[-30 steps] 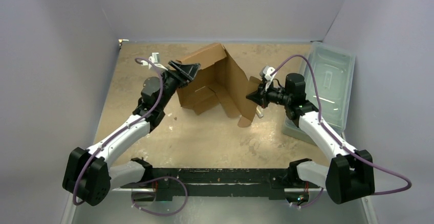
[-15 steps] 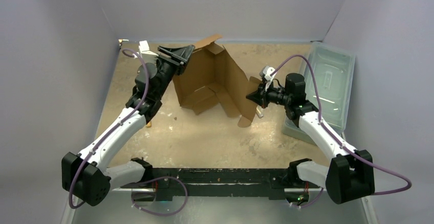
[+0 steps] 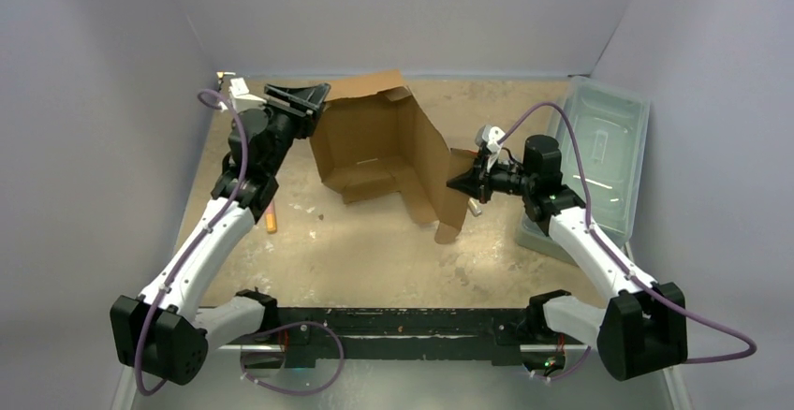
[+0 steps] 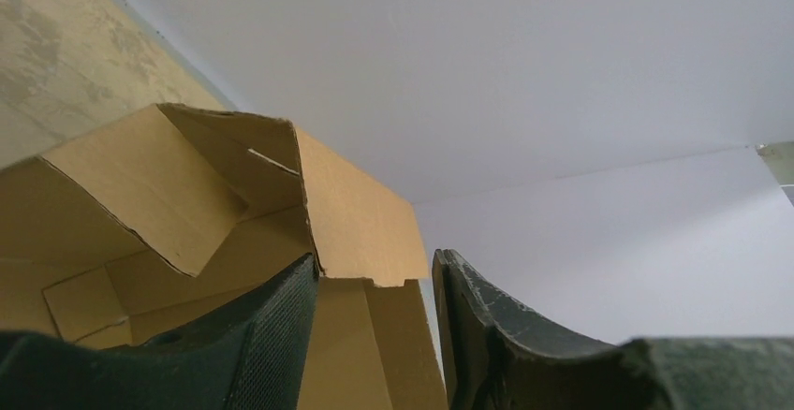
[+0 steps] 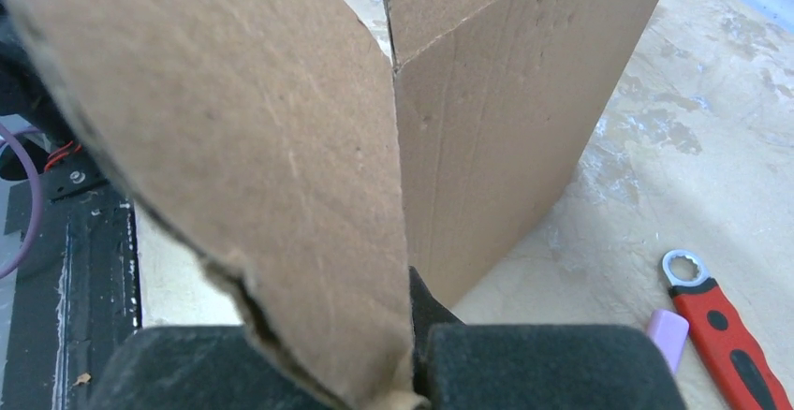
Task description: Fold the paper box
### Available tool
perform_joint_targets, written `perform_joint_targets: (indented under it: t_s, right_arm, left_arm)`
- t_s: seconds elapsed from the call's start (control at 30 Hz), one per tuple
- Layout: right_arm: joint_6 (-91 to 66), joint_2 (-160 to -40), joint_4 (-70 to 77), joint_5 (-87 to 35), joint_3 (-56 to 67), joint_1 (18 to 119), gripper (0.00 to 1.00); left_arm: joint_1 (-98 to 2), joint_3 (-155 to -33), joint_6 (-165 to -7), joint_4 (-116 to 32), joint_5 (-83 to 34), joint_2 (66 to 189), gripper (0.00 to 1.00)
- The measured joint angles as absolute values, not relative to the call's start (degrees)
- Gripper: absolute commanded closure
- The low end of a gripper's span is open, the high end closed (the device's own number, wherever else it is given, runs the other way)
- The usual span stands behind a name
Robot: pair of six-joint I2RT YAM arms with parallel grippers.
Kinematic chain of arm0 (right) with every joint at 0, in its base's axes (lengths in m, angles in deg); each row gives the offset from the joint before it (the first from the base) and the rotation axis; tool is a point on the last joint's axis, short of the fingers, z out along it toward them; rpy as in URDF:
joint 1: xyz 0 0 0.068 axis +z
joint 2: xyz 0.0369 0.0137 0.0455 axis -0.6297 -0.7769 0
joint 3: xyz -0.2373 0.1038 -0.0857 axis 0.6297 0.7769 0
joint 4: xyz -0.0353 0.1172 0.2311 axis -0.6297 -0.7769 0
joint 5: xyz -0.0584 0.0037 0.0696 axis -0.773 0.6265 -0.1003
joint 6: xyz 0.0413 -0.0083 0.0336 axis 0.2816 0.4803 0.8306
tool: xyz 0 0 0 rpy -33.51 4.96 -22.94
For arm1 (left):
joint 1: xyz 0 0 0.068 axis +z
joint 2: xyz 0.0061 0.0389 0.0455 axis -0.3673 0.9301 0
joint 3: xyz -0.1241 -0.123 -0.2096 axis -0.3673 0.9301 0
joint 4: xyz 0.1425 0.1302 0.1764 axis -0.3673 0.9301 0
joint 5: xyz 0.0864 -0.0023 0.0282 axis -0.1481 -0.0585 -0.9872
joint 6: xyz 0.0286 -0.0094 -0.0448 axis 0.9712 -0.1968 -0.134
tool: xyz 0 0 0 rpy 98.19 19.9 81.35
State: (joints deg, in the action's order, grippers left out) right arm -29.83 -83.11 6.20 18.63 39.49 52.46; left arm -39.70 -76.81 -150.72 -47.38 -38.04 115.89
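The paper box (image 3: 374,139) is brown cardboard, standing half-formed at the middle back of the table with its walls up. My left gripper (image 3: 318,95) is at the box's upper left corner. In the left wrist view its fingers (image 4: 281,335) stand apart with a cardboard wall edge (image 4: 374,354) between them and a thin gap on the right side. My right gripper (image 3: 457,183) is shut on a side flap at the box's right end. That flap (image 5: 281,148) fills the right wrist view, pinched between the pads (image 5: 562,363).
A translucent plastic bin (image 3: 599,157) stands at the right edge. A red-handled wrench (image 5: 721,326) and a small lilac piece (image 5: 667,328) lie on the table past the box. An orange object (image 3: 271,220) lies beside the left arm. Grey walls enclose the table.
My left arm has swung left and toward the back, drawing the box's left wall outward, and its jaws have narrowed. The right arm holds its flap in place.
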Motion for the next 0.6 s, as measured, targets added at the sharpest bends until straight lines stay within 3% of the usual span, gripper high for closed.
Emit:
perform_joint_targets:
  t_s: [0.13,0.37,0.6]
  right_arm:
    - [-29.8,-83.5,6.1,17.7,39.5,52.5,1.00]
    - [-29.8,-83.5,6.0,15.7,39.5,52.5,1.00]
    - [-29.8,-83.5,6.0,15.5,39.5,52.5,1.00]
  left_arm:
    - [-36.3,-76.8,-149.9,-47.4,-32.0,115.7,0.42]
    - [-35.4,-78.6,-134.5,-43.4,-20.7,115.5,0.40]
    - [-35.4,-74.8,-109.3,-35.4,-24.9,101.6,0.29]
